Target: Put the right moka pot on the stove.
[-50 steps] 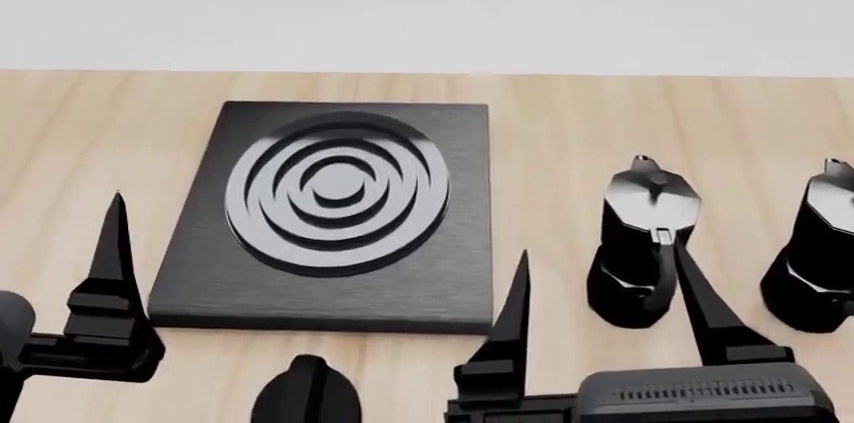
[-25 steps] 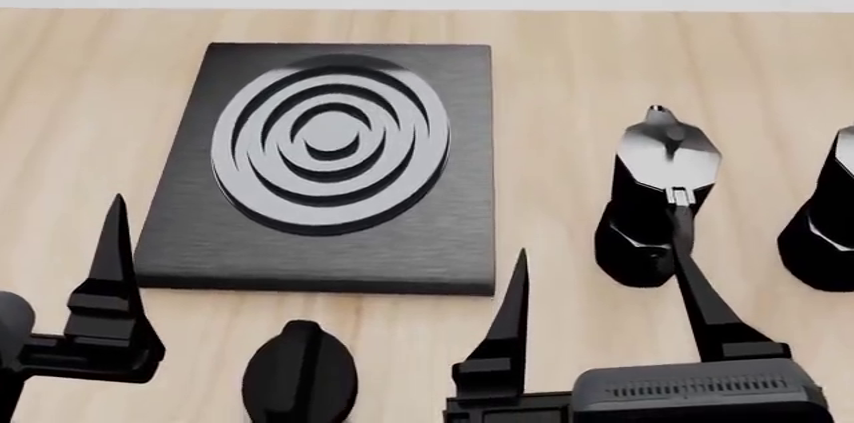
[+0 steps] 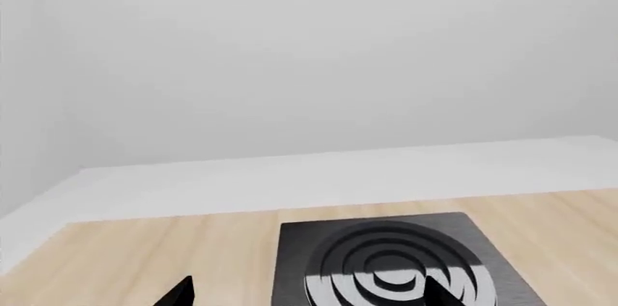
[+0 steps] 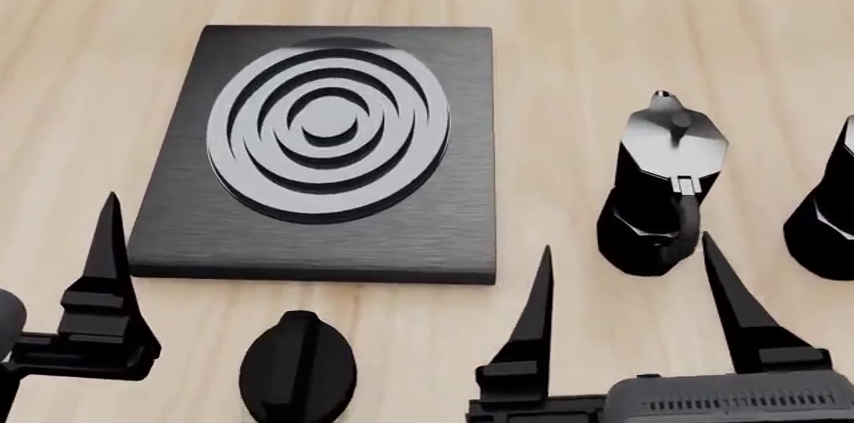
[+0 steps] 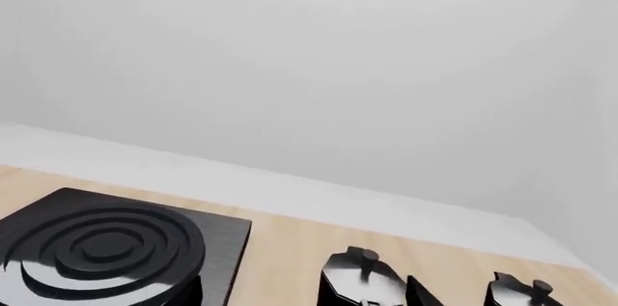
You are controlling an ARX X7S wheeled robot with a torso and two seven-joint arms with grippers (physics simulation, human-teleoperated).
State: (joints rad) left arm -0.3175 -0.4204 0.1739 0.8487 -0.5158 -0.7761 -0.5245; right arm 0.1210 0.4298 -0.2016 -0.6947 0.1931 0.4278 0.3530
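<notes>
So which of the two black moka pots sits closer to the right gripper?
The fully visible black faceted moka pot, just beyond the right gripper; the other moka pot is cut off at the edge.

Your worktop [image 4: 601,53] reads as pale wood with a fine, smooth grain. The stove [image 4: 441,233] shows a brushed matt black slab with glossy grey rings, and the right moka pot [image 4: 834,213] is glossy black. Both moka pot lids look like polished metal; the dial knob [image 4: 298,368] and the fingers [image 4: 107,253] are smooth black, seemingly plastic.

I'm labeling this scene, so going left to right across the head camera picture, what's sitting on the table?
stove → dial knob → left moka pot → right moka pot, cut off by the picture's edge.
</notes>
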